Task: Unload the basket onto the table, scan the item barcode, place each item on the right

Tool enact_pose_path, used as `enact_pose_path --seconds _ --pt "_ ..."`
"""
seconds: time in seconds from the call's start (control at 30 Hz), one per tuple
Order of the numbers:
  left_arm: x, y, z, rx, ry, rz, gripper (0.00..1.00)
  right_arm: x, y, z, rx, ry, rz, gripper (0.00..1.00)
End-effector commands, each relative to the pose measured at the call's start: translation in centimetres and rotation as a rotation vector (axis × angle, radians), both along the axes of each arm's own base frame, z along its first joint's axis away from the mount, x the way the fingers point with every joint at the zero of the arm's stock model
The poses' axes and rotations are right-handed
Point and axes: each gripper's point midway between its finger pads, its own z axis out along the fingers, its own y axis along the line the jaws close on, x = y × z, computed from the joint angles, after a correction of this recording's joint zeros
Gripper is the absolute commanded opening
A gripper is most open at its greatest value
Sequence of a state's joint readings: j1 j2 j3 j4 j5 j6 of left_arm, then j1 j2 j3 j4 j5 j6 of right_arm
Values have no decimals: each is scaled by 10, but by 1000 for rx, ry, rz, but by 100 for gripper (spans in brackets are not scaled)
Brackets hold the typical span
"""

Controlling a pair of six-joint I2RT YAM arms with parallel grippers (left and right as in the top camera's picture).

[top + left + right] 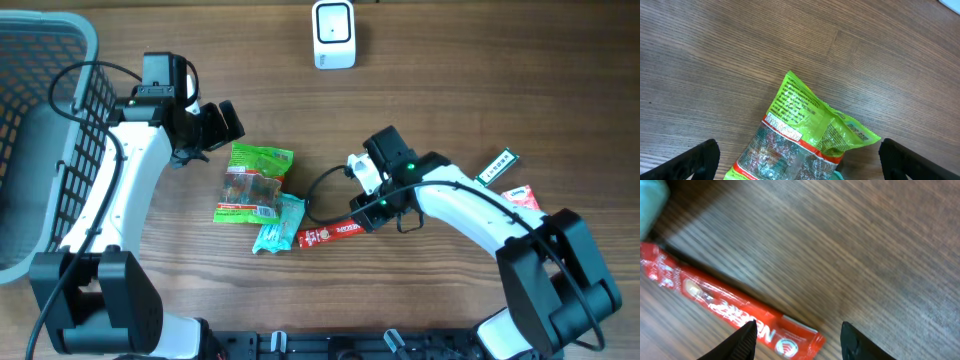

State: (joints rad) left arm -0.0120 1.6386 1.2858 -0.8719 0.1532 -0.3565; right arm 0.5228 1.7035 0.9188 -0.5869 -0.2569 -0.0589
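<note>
A red stick packet (330, 234) lies flat on the wooden table, near the front centre. My right gripper (363, 211) hovers open over its right end; in the right wrist view that end (790, 342) lies between the two fingertips, touching neither. A green snack bag (255, 180) lies left of centre, with a teal packet (277, 222) at its lower corner. My left gripper (218, 126) stands wide open just beyond the bag's top edge; the bag (805, 135) shows between its spread fingers (690, 162). The white barcode scanner (333, 35) stands at the back centre.
A grey mesh basket (40, 60) fills the left edge of the table. At the right lie a dark green stick packet (497, 167) and a red-and-white packet (520, 198). A black cable (318, 190) loops beside the right gripper.
</note>
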Motion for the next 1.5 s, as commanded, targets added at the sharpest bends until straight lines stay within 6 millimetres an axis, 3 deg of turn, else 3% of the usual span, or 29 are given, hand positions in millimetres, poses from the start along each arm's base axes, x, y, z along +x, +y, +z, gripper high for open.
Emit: enact_pose_path --seconds 0.0,0.2,0.43,0.47,0.53,0.57,0.67,0.77,0.93,1.17,1.33,1.47 --pt "-1 2 -5 5 14 8 100 -3 -24 -21 -115 -33 -53 55" --pt "-1 2 -5 5 13 8 100 6 -61 -32 -286 -108 -207 59" --pt "-1 2 -5 5 14 8 100 10 -59 -31 -275 -118 -222 68" --pt "-1 2 -5 5 14 8 100 8 -51 -31 -235 -102 -214 64" --pt "-1 2 -5 5 14 8 100 7 -35 -26 -156 -70 -183 8" --pt "-1 2 -5 5 14 8 100 10 -25 -18 -116 -71 -146 5" --pt "-1 2 -5 5 14 8 100 25 -1 13 -20 -108 -81 4" --pt "-1 2 -5 5 13 8 100 14 34 40 172 -61 62 4" --pt "-1 2 -5 5 14 8 100 -6 24 24 139 -5 108 4" --pt "-1 2 -5 5 14 8 100 12 3 1 42 -65 -125 5" --pt "-1 2 -5 5 14 8 100 6 6 -9 49 -19 -107 7" --pt "-1 2 -5 5 13 8 100 -21 20 -12 134 69 64 10"
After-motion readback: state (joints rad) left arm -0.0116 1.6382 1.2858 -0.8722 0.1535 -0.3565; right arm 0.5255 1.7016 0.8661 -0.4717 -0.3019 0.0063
